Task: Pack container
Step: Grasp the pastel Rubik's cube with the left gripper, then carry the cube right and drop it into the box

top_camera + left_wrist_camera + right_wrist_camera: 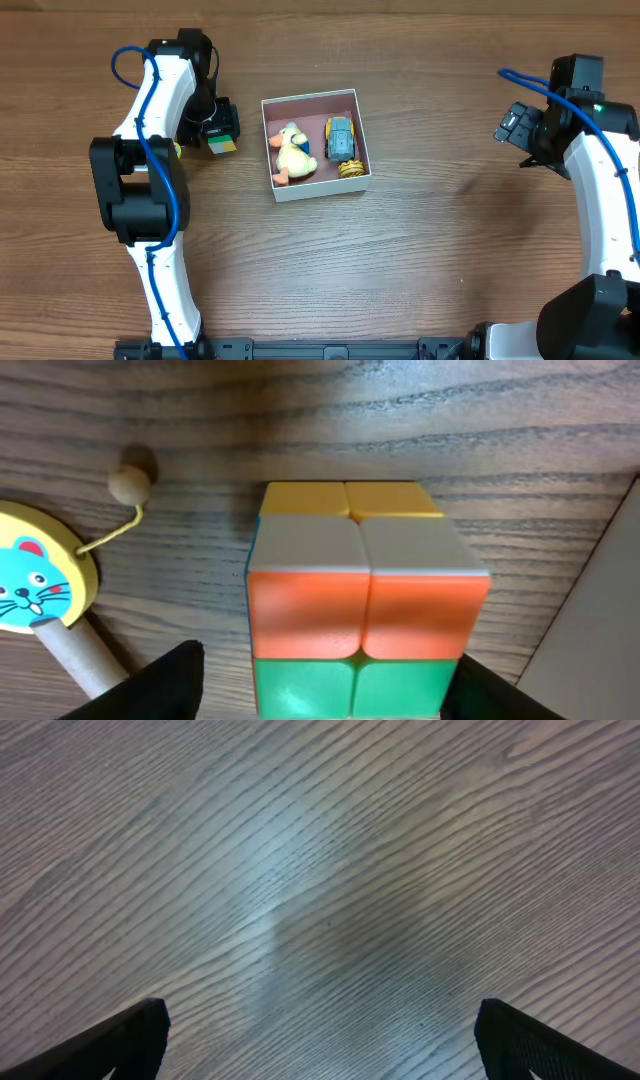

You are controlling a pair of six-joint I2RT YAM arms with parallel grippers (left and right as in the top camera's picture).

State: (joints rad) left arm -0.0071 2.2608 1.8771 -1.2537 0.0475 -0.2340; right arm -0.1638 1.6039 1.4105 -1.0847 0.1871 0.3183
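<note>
I see the square white-walled container with a pink floor (318, 189) mid-counter, toward the far edge. It holds a yellow toy duck (292, 155), a blue toy car (341, 138) and a small gold piece (350, 169). The left gripper (325, 695) is toward the far-left corner, fingers spread either side of a multicoloured 2x2 puzzle cube (355, 610), not clamped. A wooden mouse-face rattle drum (35, 580) lies beside the cube. The right gripper (320, 1025) is near the right edge, jaws wide apart and holding nothing.

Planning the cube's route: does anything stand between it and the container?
Nothing visible does. The cube, straddled by the left gripper, sits left of the container. Only a strip of wooden tabletop lies between it and the container's white wall.
</note>
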